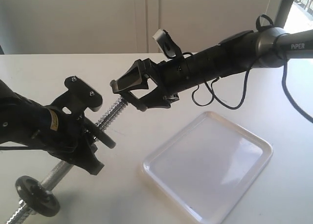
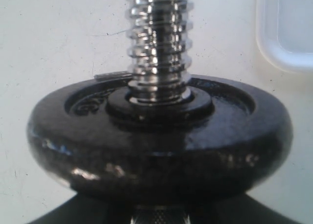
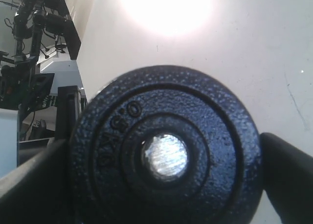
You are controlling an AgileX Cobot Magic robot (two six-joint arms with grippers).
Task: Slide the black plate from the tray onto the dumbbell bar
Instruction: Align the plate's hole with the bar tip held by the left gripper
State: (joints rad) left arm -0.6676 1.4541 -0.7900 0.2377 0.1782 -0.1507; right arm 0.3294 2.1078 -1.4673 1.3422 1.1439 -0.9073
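Tray [image 1: 266, 146] is recorded by the table's [image 1: 288, 194] near right corner. Dumbbell bar [image 1: 113, 111] is clenched mid-length by the left gripper [image 1: 90, 131], its lower tip cut off. Black plate [image 3: 210, 136] is grasped by the right gripper [image 1: 127, 96] at the bar's upper end. Bright metal in its bore is shown only by the right wrist view.

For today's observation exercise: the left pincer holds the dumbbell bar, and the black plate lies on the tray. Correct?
No: the black plate is clamped in the right pincer, not on the tray, as the right wrist view shows. The left pincer does hold the dumbbell bar.
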